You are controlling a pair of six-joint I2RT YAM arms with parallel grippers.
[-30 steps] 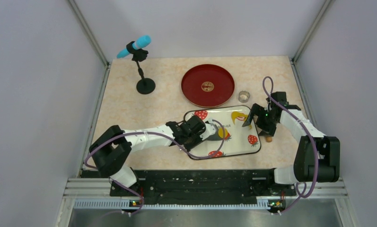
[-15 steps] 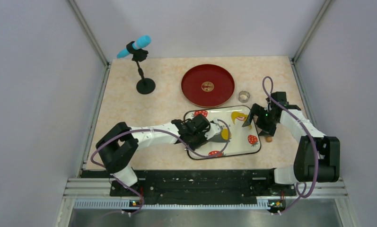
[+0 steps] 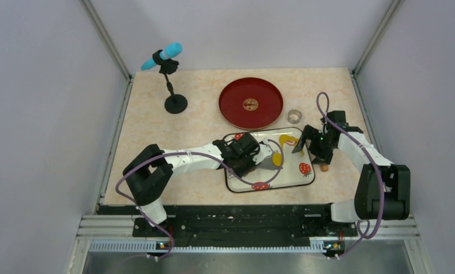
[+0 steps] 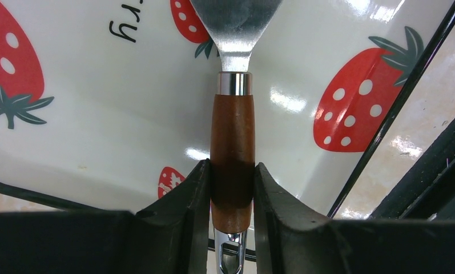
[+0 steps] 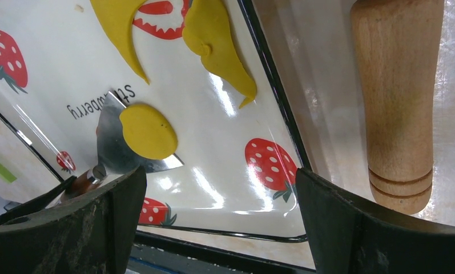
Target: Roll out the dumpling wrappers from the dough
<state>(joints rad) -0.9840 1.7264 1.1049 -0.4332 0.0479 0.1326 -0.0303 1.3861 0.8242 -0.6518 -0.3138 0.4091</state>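
Pale marbled tabletop (image 3: 156, 131) fills the overhead view, with the white glossy tray with red strawberry prints (image 3: 288, 180) on it. Your left gripper (image 3: 258, 155) reaches over this tray; the right gripper (image 3: 306, 142) hangs at its right edge. The round dark red plate (image 3: 250, 103) stands behind, right up against the tray's back edge.

From the left wrist, the jaws are clamped on the brown wooden handle of the flat steel spatula (image 4: 232, 142); only the letters "ry" are readable.

From the right wrist, the jaws stand wide apart, holding nothing. The small round yellow dumpling wrapper (image 5: 148, 131) lies on the spatula blade, leftover yellow dough (image 5: 216, 45) further up the tray, the tan wooden roller (image 5: 399, 103) beside the tray. The print reads "Strawberry". I judge you are lifting the wrapper; next, keep the blade level and carry it, probably to the plate.
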